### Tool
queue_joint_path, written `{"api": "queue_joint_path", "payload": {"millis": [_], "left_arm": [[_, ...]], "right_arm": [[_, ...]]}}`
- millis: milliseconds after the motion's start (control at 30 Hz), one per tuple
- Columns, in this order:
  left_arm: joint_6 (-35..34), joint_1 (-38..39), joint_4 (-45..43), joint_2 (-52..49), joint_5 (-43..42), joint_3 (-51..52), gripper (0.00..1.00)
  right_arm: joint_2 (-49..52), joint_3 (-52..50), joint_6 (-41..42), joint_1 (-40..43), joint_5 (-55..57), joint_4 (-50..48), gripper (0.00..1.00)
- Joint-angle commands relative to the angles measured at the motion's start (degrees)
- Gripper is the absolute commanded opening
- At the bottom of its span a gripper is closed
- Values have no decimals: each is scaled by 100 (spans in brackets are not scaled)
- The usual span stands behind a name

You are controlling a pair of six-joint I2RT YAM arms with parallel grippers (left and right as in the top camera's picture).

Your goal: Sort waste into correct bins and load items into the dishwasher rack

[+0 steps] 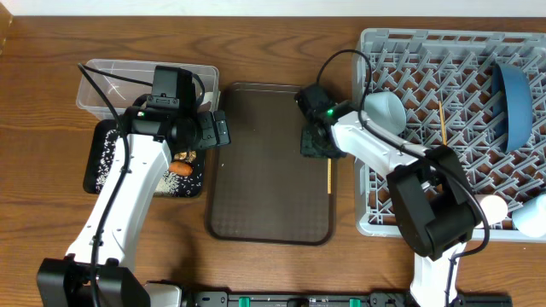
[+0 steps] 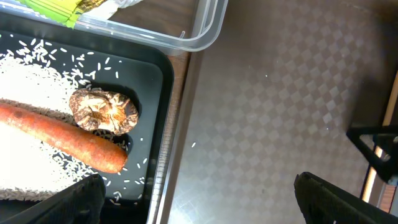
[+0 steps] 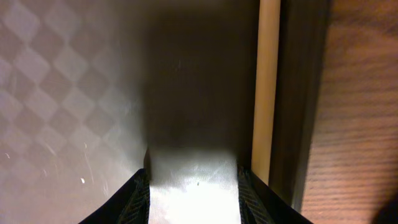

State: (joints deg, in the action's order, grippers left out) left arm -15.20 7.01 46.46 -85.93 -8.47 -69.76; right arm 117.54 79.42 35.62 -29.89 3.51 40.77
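Note:
One wooden chopstick [image 1: 328, 175] lies along the right rim of the brown serving tray [image 1: 264, 162]. My right gripper [image 1: 314, 145] hangs low over that tray, jaws partly closed. Only bare tray [image 3: 62, 93] shows between the fingers. The chopstick [image 3: 267, 81] runs just outside the right finger [image 3: 252, 186]. My left gripper [image 2: 199, 205] is wide open over the seam between the black tray [image 2: 155, 81] and the serving tray. A carrot [image 2: 62, 134], a brown lump [image 2: 102, 111] and rice [image 2: 25, 81] lie in the black tray. The clear tub [image 2: 186, 40] holds a yellow-green wrapper [image 2: 56, 7].
The grey dishwasher rack [image 1: 401, 51] fills the right side. In it stand a dark blue dish [image 1: 514, 102], a pale bowl [image 1: 386, 108] and a second chopstick [image 1: 441, 124]. Two small pale vessels [image 1: 495, 207] sit at its near right corner. Bare wood [image 3: 360, 124] lies right of the serving tray.

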Motion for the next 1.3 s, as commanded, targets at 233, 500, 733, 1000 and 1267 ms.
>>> {"api": "queue_joint_path", "payload": {"millis": [233,500,733,1000,1267], "left_arm": [[7,-20,22,96,11,-22,98],[7,-20,22,96,11,-22,98],[7,-20,22,96,11,-22,98],[7,-20,22,96,11,-22,98],[7,-20,22,96,11,-22,98]], "right_arm": [[90,50,-428,120,-387,20,44],[-704,52,-496,122,-4,186,47],[-564,39,-437,142,142,240,46],[232,39,103,127,55,400,41],[181,57,-227,127,-245,334,1]]}}
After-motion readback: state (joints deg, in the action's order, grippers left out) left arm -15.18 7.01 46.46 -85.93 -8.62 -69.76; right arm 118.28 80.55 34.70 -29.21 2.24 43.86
